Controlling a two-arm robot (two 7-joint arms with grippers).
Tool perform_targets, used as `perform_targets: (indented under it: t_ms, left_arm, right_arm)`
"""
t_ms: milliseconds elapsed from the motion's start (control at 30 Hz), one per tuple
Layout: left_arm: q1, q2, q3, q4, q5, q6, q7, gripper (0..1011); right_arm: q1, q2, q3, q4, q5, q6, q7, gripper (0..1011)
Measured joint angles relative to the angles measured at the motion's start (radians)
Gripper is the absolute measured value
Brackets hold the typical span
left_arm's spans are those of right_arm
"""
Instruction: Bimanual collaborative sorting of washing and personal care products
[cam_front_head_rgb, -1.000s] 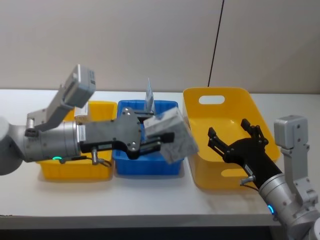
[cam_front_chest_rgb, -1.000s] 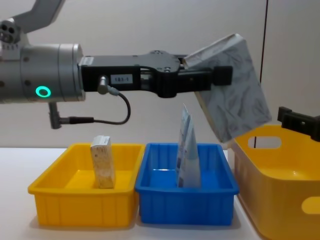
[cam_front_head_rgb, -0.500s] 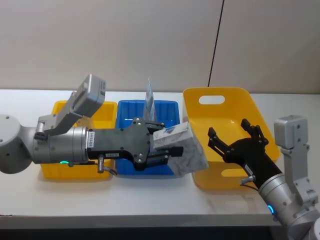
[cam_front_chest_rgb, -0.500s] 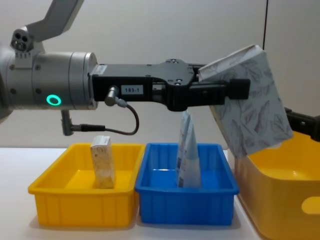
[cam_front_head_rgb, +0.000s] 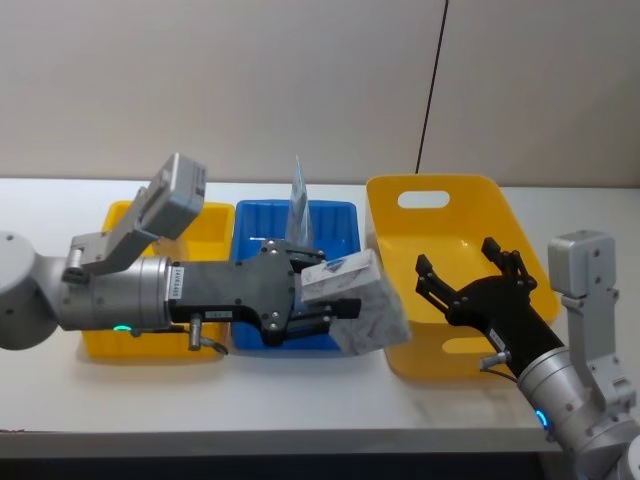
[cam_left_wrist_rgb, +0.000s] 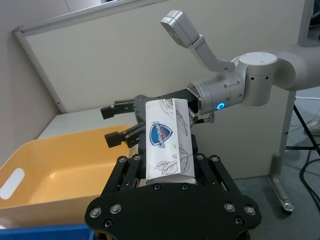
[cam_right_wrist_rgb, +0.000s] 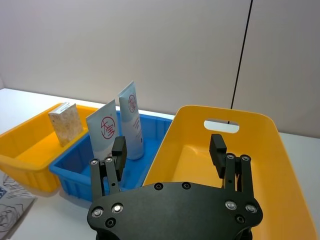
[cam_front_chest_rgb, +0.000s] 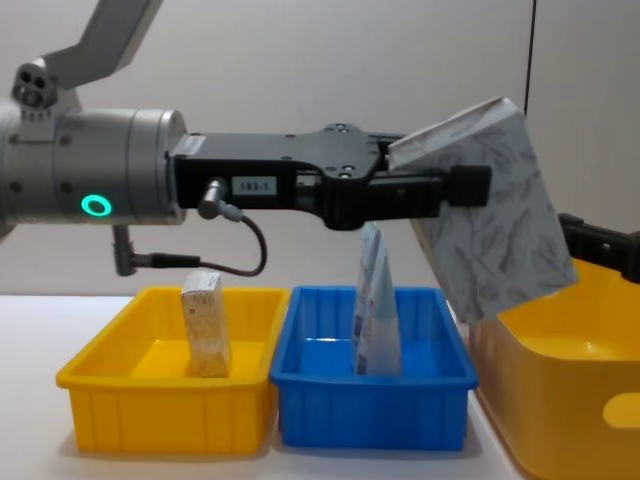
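Note:
My left gripper (cam_front_head_rgb: 335, 296) is shut on the pale grey-beige box-shaped pack (cam_front_head_rgb: 362, 305) with leaf print. It holds the pack tilted in the air above the gap between the blue tray (cam_front_head_rgb: 340, 212) and the big yellow bin (cam_front_head_rgb: 440, 215). The chest view shows that pack (cam_front_chest_rgb: 492, 225) high up, with the left gripper (cam_front_chest_rgb: 452, 190) clamped on it. Two light-blue and white tubes (cam_front_chest_rgb: 375, 300) stand in the blue tray. A small beige carton (cam_front_chest_rgb: 205, 322) stands in the small yellow tray (cam_front_chest_rgb: 160, 420). My right gripper (cam_front_head_rgb: 470, 277) hangs open over the big yellow bin, holding nothing.
The small yellow tray (cam_front_head_rgb: 215, 215), the blue tray and the big yellow bin (cam_right_wrist_rgb: 260, 150) stand in a row from left to right on the white table (cam_front_head_rgb: 300, 385). A wall closes off the back. Bare table lies in front of the trays.
The left gripper carried the pack from over the blue tray rightward and nearer to me, toward the big bin's left edge, then eased slightly back. The right gripper stayed still.

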Motion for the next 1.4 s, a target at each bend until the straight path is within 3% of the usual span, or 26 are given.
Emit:
perform_targets:
  t_ms: [733, 1167, 1400]
  left_arm:
    - [0.071, 0.125, -0.030, -0.120, -0.037, 0.031, 0.013, 378]
    - [0.069, 0.143, -0.032, -0.127, -0.047, 0.022, 0.010, 378]
    - [0.064, 0.147, -0.032, -0.125, -0.050, 0.015, 0.006, 378]
  right_arm:
    - [0.000, 0.000, 0.000, 0.000, 0.000, 0.000, 0.000, 1000]
    - [0.000, 0.000, 0.002, 0.000, 0.004, 0.002, 0.005, 1000]
    - [0.007, 0.016, 0.009, -0.004, 0.030, 0.015, 0.051, 1000]
